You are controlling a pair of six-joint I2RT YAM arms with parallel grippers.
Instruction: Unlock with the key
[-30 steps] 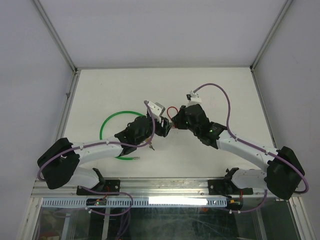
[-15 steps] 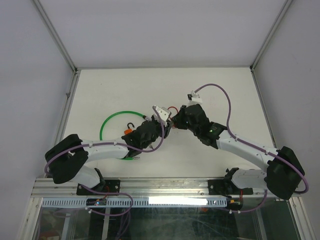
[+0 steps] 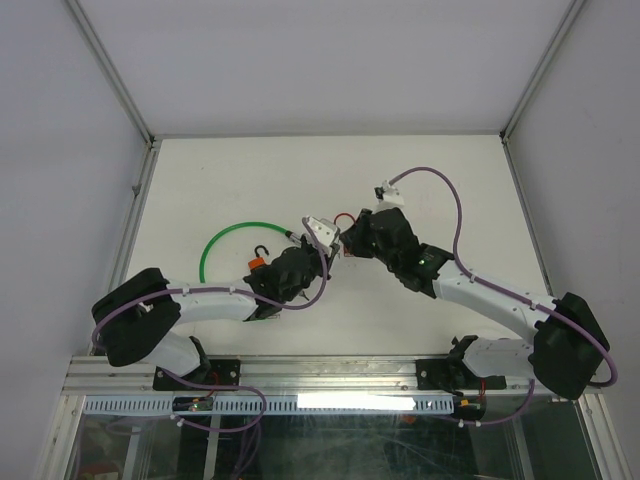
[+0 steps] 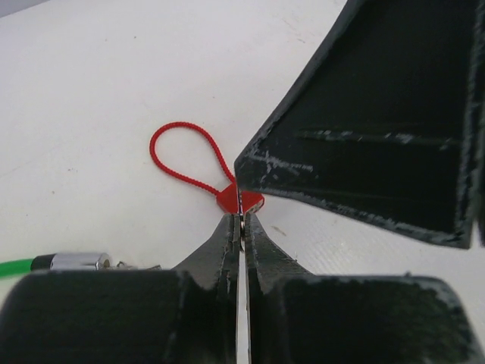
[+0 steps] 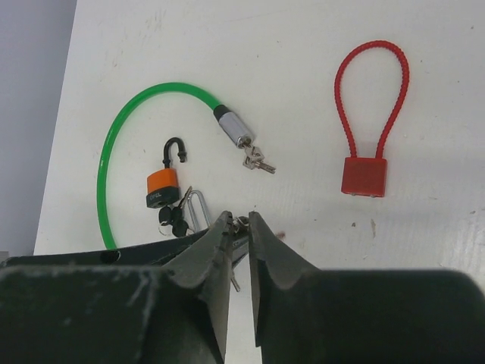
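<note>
A small silver key point(image 4: 240, 224) is pinched edge-on at the tips of my left gripper point(image 4: 240, 216), whose jaws are shut on it. My right gripper point(image 5: 239, 221) meets it tip to tip above the middle of the table. Its jaws stand slightly apart, with a bit of the key's metal point(image 5: 244, 222) showing between them. Just beyond both grippers lies a red cable lock point(image 5: 364, 176), its body point(image 4: 227, 200) right behind the key. From above, the left gripper point(image 3: 328, 245) and right gripper point(image 3: 343, 244) touch beside that lock point(image 3: 345, 218).
A green cable lock point(image 5: 151, 92) curves at the left, with loose keys point(image 5: 258, 161) by its metal end. An orange padlock point(image 5: 162, 186) with an open black shackle and black-headed keys point(image 5: 173, 218) lies inside the curve. A silver shackle point(image 5: 198, 208) lies beside it.
My left gripper's jaws closed on the key. The right gripper's jaws, shut before, have parted a little.
</note>
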